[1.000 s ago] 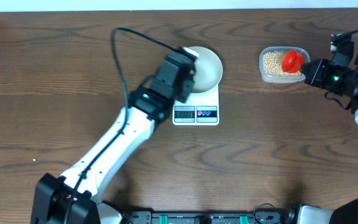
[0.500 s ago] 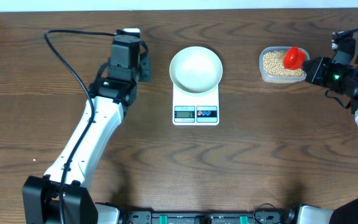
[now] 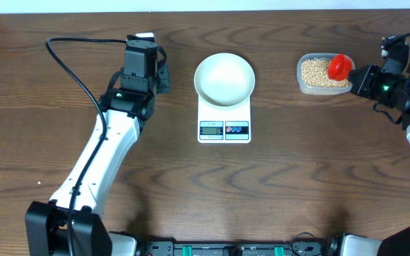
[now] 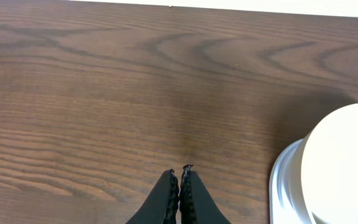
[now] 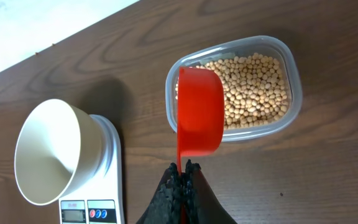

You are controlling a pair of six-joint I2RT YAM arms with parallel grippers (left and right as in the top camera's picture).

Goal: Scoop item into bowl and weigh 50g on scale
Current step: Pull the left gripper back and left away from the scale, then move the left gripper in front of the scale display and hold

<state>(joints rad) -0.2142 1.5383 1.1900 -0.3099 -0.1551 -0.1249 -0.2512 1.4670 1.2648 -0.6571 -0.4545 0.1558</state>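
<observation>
While the bowl (image 3: 224, 78) sits on the scale (image 3: 224, 122), beans (image 5: 253, 87) fill a tub (image 5: 296, 93) right of it; there the right gripper (image 5: 183, 171) clamps a scoop (image 5: 199, 118), and the left gripper (image 4: 179, 177), left of the scale, is closed, empty.

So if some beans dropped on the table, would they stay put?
Probably not: the beans look small, round and smooth, so they would likely roll on the flat table. Loose in the tub, they should part easily for the scoop.
</observation>
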